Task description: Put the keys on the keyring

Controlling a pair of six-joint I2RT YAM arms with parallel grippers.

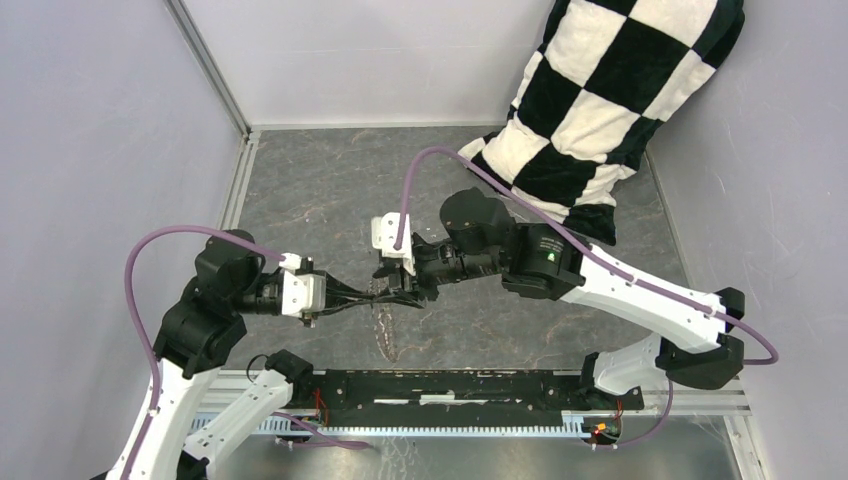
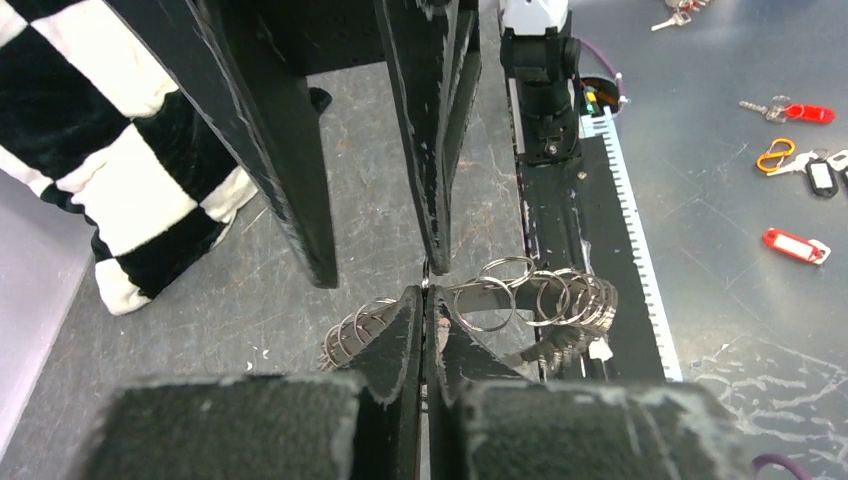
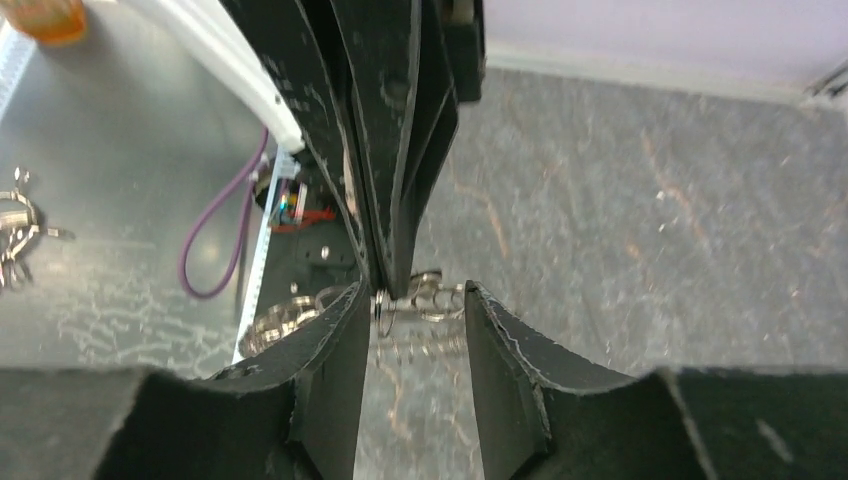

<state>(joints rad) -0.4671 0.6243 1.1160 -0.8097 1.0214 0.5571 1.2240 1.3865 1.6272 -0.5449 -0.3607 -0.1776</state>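
The keyring (image 1: 385, 322) hangs between my two grippers above the table's near middle. In the left wrist view it is a metal band strung with many small silvery rings (image 2: 545, 298). My left gripper (image 2: 425, 298) is shut on its rim, also seen from above (image 1: 370, 294). My right gripper (image 3: 415, 300) is open, its fingers either side of the ring's top (image 3: 425, 298), facing the left one (image 1: 397, 288). Its fingers (image 2: 290, 150) stand a little apart in the left wrist view. A small black-headed key (image 2: 822, 177) lies far off on the metal shelf. Neither gripper shows a key.
A black-and-white chequered cushion (image 1: 610, 100) fills the far right corner. Red-tagged keys (image 2: 795, 245) and an orange clip (image 2: 775, 155) lie on the metal shelf beyond the toothed rail (image 2: 630, 220). More keys (image 3: 12, 230) lie on that shelf.
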